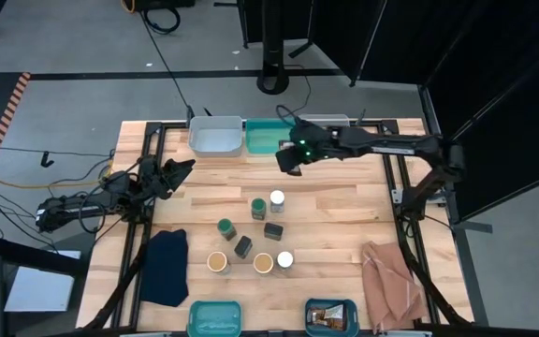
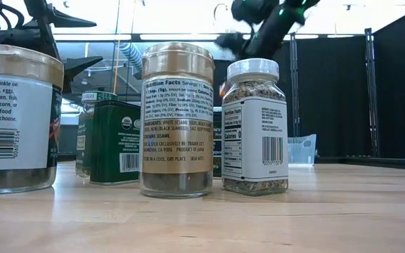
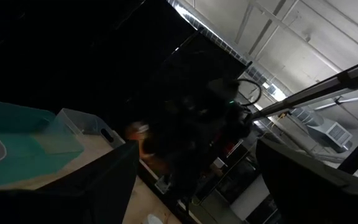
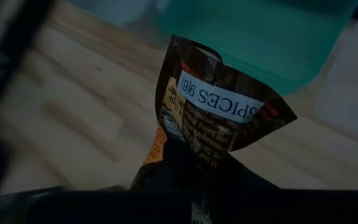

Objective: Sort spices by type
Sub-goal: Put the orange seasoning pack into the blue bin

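A: How is the right gripper (image 1: 288,161) set?

B: It is clenched on a flat brown packet (image 4: 219,115), pinched at 1 edge so that the pouch hangs free. It is held above the table's far side, toward 12 o'clock, just beside the green bin (image 1: 266,138).

A: How will the packet handle?

B: It is judged light, soft and crinkly; it may swing or fold, so a grip on the sealed rim is advised.

A: And outward from there?

B: 8 spices are left in a cluster at the centre: 6 jars, among them a white-topped one (image 1: 277,200), and 2 dark boxes. At 9 o'clock the left gripper (image 1: 182,169) is held spread and empty.
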### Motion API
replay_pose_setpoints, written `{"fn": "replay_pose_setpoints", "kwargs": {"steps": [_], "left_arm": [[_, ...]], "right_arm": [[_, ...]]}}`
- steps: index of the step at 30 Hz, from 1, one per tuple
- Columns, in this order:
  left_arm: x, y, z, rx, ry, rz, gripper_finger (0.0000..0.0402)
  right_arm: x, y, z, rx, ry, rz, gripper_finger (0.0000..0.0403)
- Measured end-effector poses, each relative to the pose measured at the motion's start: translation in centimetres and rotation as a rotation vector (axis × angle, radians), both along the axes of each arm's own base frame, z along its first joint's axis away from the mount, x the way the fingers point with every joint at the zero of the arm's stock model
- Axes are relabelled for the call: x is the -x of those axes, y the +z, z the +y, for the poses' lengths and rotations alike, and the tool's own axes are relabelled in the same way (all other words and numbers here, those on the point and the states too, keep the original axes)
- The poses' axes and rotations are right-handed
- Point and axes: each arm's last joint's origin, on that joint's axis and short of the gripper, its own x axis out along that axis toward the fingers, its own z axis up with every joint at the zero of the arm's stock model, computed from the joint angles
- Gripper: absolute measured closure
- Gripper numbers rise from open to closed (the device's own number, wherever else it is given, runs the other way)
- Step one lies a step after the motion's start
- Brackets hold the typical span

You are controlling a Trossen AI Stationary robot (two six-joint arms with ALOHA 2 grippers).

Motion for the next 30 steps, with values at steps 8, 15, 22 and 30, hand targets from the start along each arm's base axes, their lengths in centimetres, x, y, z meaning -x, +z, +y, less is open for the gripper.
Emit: {"fn": "replay_pose_setpoints", "kwargs": {"steps": [8,15,22,30], "left_arm": [[0.0,0.0,0.0,0.0,0.0,0.0,0.0073],[0.0,0.0,0.0,0.0,0.0,0.0,0.0073],[0.0,0.0,0.0,0.0,0.001,0.001,0.0073],[0.0,0.0,0.0,0.001,0.001,0.003,0.0073]], "right_arm": [[1.8,4.3,4.1,0.03,0.107,-0.129,0.0378],[2.7,6.2,9.7,0.014,0.279,-0.2,0.0376],[3.6,6.4,15.8,-0.051,0.441,-0.216,0.0377],[5.3,6.1,22.1,-0.176,0.552,-0.207,0.0378]]}}
